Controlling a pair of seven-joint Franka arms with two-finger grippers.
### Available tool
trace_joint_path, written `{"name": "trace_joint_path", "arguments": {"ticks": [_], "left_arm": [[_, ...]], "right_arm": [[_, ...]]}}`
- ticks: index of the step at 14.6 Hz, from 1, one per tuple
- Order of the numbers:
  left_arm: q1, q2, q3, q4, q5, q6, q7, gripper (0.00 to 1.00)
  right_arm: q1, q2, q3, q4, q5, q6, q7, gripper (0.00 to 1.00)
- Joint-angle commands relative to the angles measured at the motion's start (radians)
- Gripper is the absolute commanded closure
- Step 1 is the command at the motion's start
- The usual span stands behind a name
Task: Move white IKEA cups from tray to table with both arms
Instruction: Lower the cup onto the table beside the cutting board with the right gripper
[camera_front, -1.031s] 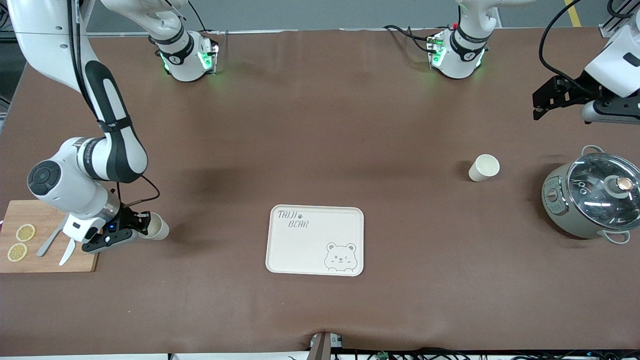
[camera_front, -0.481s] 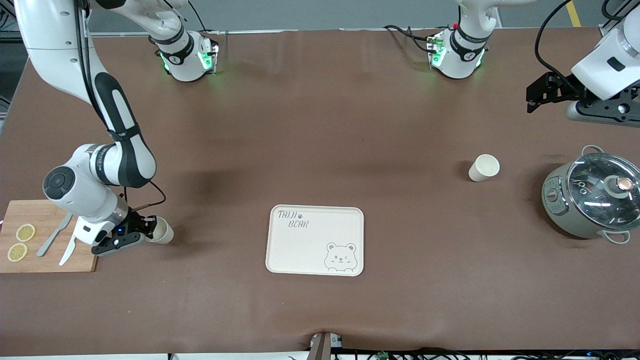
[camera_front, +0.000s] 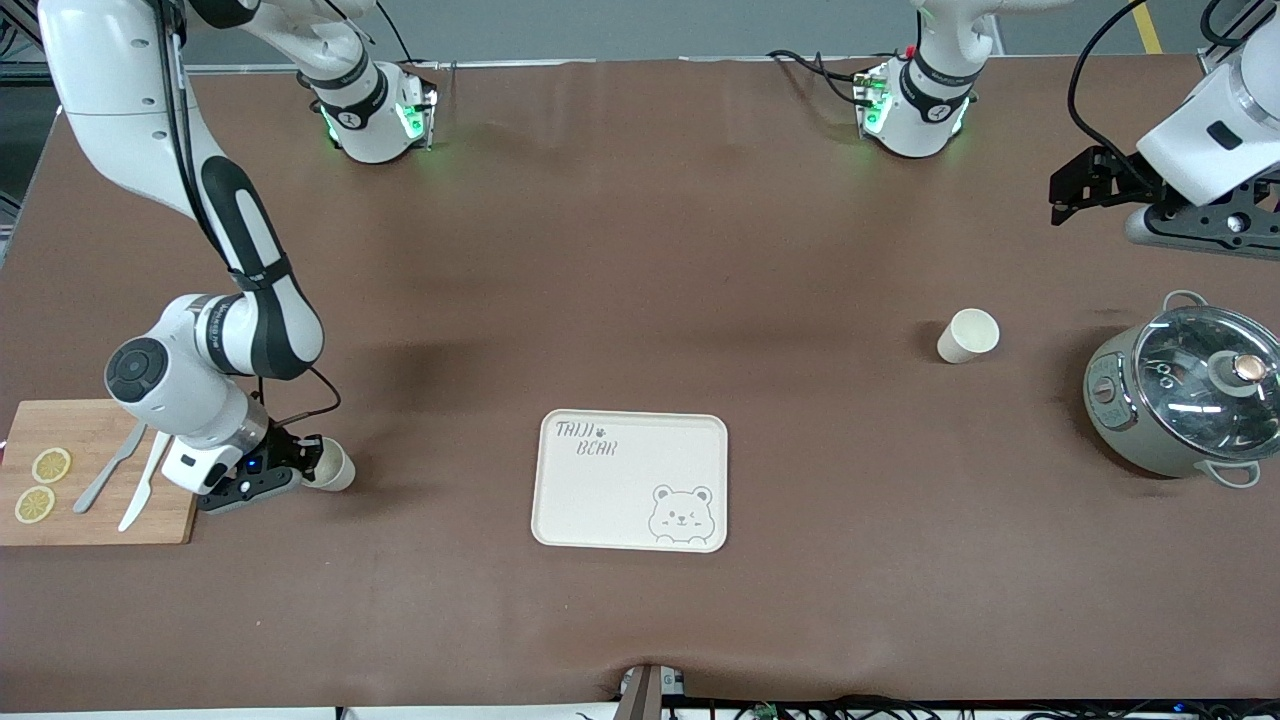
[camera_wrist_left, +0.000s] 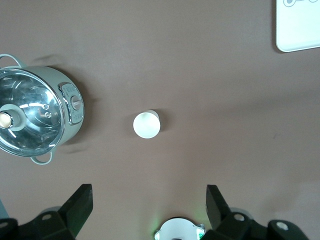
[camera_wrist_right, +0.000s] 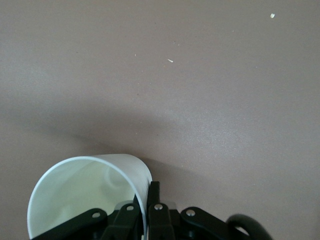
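The right gripper (camera_front: 305, 468) is clamped on a white cup's (camera_front: 333, 467) rim, low over the table (camera_front: 640, 260) beside a cutting board (camera_front: 95, 470). The cup is judged light, thin-walled, easily crushed. The wall pinch is shown most clearly in the right wrist view. The left gripper (camera_wrist_left: 147, 210), wide open and empty, waits above the other cup (camera_wrist_left: 146, 124). The tray (camera_front: 630, 480) is empty.

The wide brown table (camera_front: 640, 250) wears a matt, cloth-like cover. The cream rounded tray (camera_front: 630, 500) looks like smooth matt plastic. A small white handleless cup (camera_front: 967, 335) seems matt and smooth. The grey-green pot (camera_front: 1140, 420) has a glossy glass lid (camera_front: 1205, 380). The pale wooden board (camera_front: 90, 440) shows grain.
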Motion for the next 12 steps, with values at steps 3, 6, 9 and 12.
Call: {"name": "trace_joint_path", "arguments": {"ticks": [3,6,9,12], "left_arm": [[0.001,-0.001,-0.003,0.014,0.005,0.026,-0.011,0.00],[0.003,-0.001,-0.003,0.014,0.004,0.050,-0.016,0.00],[0.007,-0.001,0.000,0.014,-0.011,0.073,-0.019,0.00],[0.009,-0.001,0.006,0.012,-0.027,0.076,-0.020,0.00]], "right_arm": [[-0.012,-0.001,0.017,-0.012,0.005,0.031,-0.016,0.99],[-0.012,0.015,0.019,-0.012,0.004,0.048,-0.014,0.98],[-0.012,0.015,0.019,-0.010,0.005,0.047,-0.014,0.90],[-0.012,0.013,0.019,-0.008,0.004,0.047,-0.011,0.31]]}}
